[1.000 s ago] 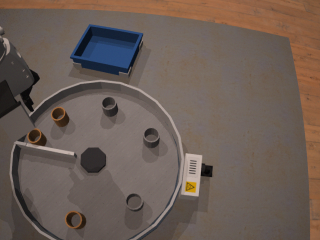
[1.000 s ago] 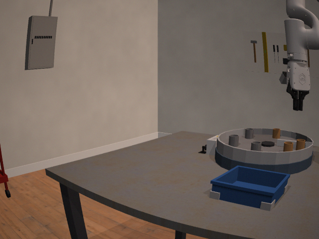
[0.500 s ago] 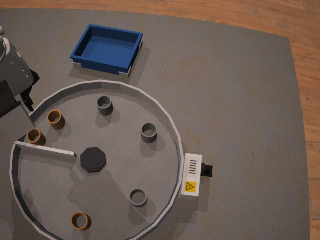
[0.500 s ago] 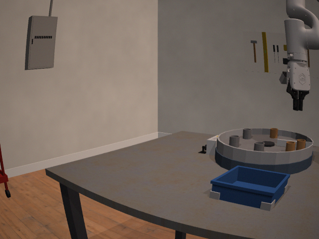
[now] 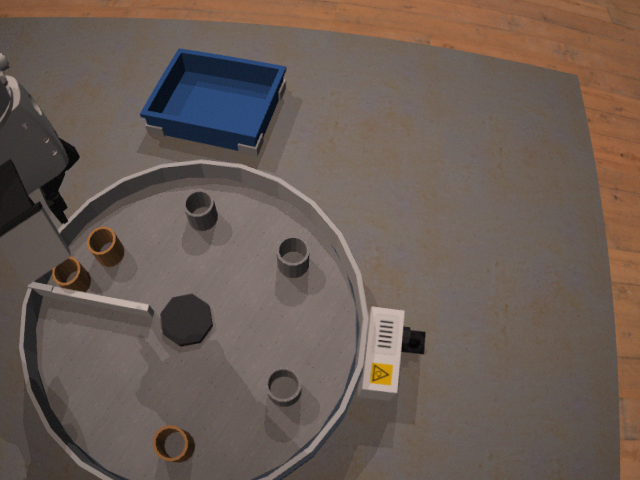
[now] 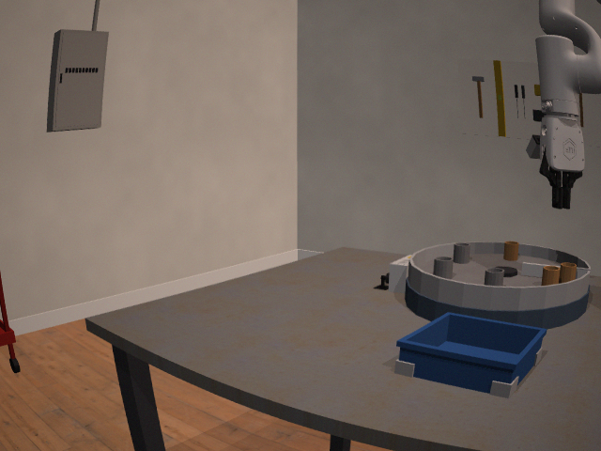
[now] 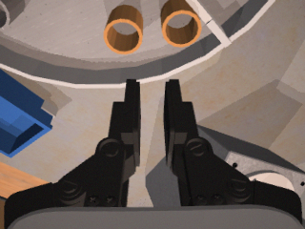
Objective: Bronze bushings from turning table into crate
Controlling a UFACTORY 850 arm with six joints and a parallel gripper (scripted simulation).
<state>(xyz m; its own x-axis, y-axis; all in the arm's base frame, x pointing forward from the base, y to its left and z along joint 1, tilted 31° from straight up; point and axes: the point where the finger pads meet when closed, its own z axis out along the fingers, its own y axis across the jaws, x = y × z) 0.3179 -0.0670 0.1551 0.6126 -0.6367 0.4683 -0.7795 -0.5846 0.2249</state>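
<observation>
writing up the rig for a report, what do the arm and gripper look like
The arm is smooth, rounded and light grey-white, with no loose cables showing. The gripper has a pale housing with a small hexagon logo on its side, black linkages with round pivot pins, and two slim black fingers with flat inner faces.

rounded white arm links (image 6: 562, 63) — hexagon logo on the wrist housing — black end effector (image 6: 562, 198) fingers

The crate (image 5: 155, 105) is showing deep blue against the mottled grey tabletop (image 5: 465, 206). Three bushings (image 5: 105, 246) are glowing bronze-orange, three others (image 5: 293, 257) are showing steel grey, and the pincer (image 7: 152, 98) is showing black.
</observation>
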